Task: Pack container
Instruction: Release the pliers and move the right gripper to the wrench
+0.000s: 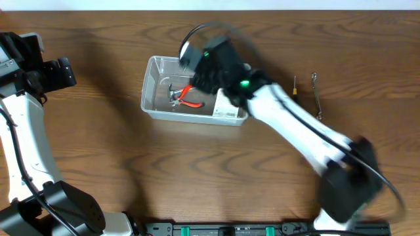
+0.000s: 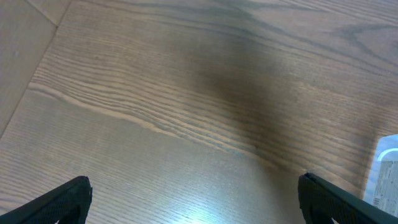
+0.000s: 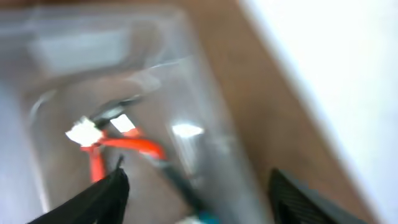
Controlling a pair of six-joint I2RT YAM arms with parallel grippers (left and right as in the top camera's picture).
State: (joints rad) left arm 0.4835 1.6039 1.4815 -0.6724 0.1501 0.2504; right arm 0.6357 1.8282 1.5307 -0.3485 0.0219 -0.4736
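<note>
The clear plastic container stands on the wooden table left of centre. Inside it lie red-handled pliers and a small flat white box. My right gripper hovers above the container's far right part, blurred. In the right wrist view its fingers are open and empty, with the container wall and the red pliers below. My left gripper is at the far left, away from the container. Its fingers are open over bare wood. The container's edge shows at the right.
A small black and yellow screwdriver and a slim metal wrench lie on the table right of the container. The right arm stretches diagonally from the front right. A black rail runs along the front edge.
</note>
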